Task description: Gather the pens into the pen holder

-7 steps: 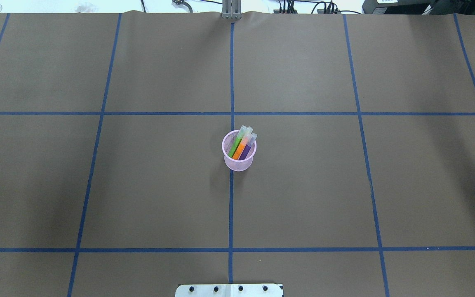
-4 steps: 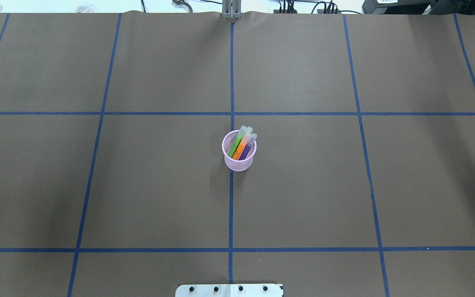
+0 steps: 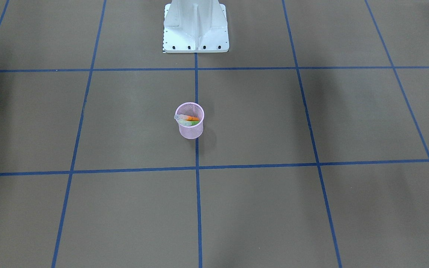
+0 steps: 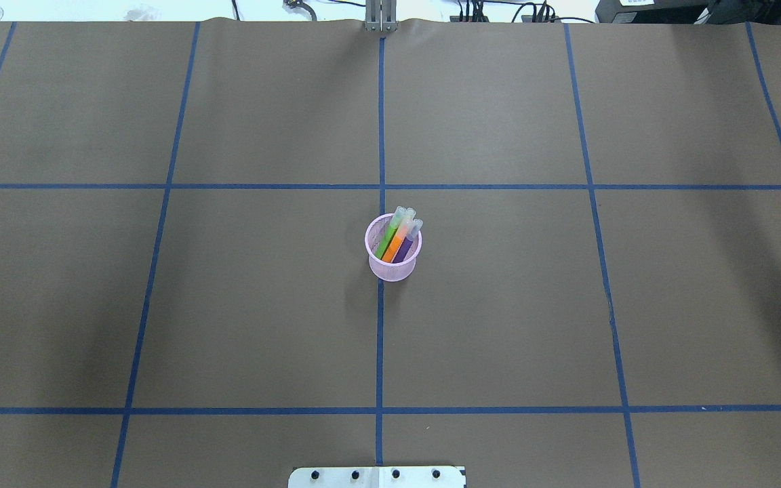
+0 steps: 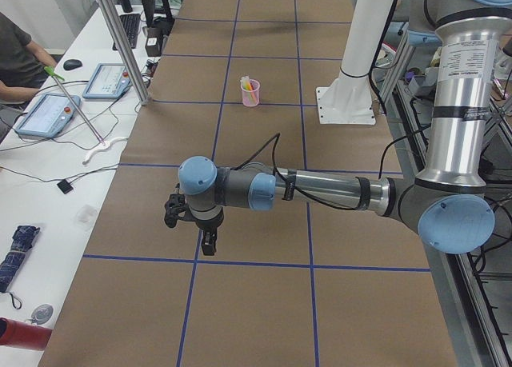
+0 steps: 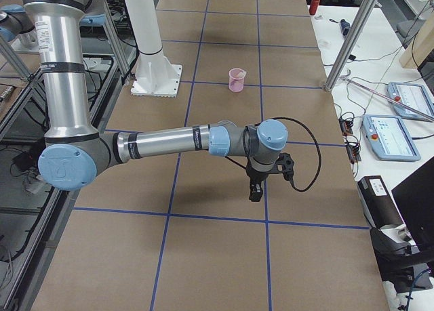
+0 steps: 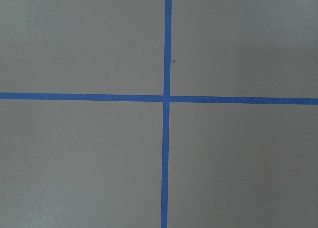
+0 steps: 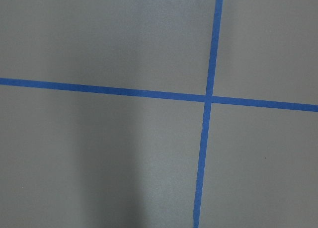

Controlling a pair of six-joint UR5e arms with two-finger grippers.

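brown paper covers the tabletop point(image 4: 228, 305), split into large squares by blue tape lines point(image 4: 379, 339). nearest the robot, the white base plate point(image 4: 377, 476) sits at the tabletop's near edge, on the centre line. both arms reach out low over the paper, one toward each end. the left gripper point(image 5: 208, 243) hangs pointing down near a tape crossing in the exterior left view. the right gripper point(image 6: 255, 189) hangs the same way at the opposite end in the exterior right view. from these side views i cannot tell whether either gripper's fingers are apart or together. each wrist camera looks straight down on brown paper and a tape crossing point(image 7: 166, 98).

farther out, in the middle of the tabletop, the pink mesh pen holder point(image 4: 393, 269) stands upright with its base on the centre tape line, well apart from both grippers. three pens stand in it side by side: a green pen point(image 4: 388, 238), an orange pen point(image 4: 397, 240) and a purple pen point(image 4: 405, 247). all three lean toward the far side and the robot's right, and their pale clear caps poke over the rim. whether another pen sits behind them i cannot tell.

beyond the far edge, dark cables point(image 4: 533, 10) run along a pale bench. at a side table in the exterior left view a person point(image 5: 16, 55) sits by two control tablets point(image 5: 48, 115).
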